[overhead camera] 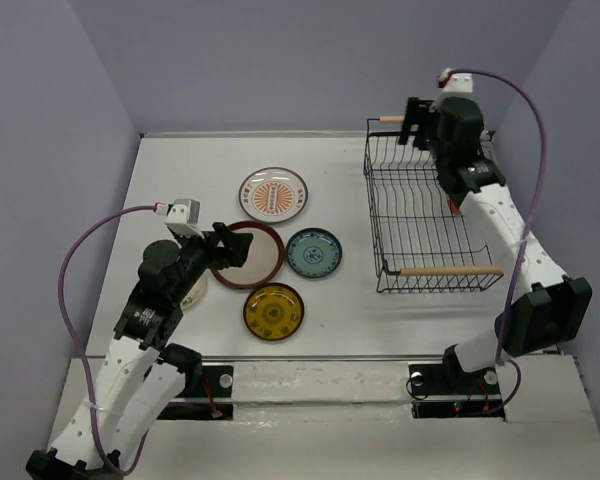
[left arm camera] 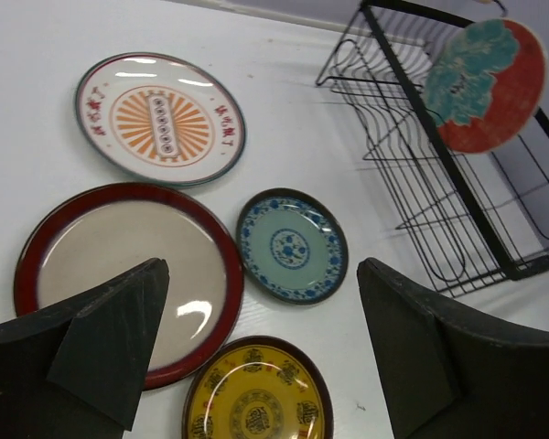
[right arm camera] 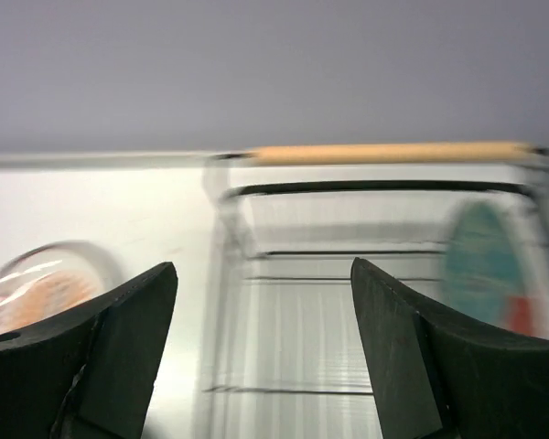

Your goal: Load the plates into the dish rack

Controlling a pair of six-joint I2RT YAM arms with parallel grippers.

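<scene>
Both arms point(overhead camera: 120, 395) are white with black joints, each trailing a purple cable point(overhead camera: 63, 280).

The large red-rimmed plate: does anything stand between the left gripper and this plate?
Nothing visible does. The left gripper hangs open right over the red-rimmed plate, whose face is bare. The teal-blue plate and the amber plate lie close beside its rim, not on it.

The dish rack point(left arm camera: 446, 151) is thin black wire with pale wooden handles point(overhead camera: 450, 271). The plates point(left arm camera: 119, 256) look glossy, catching light; the table point(overhead camera: 180, 180) is smooth, matt white.
</scene>
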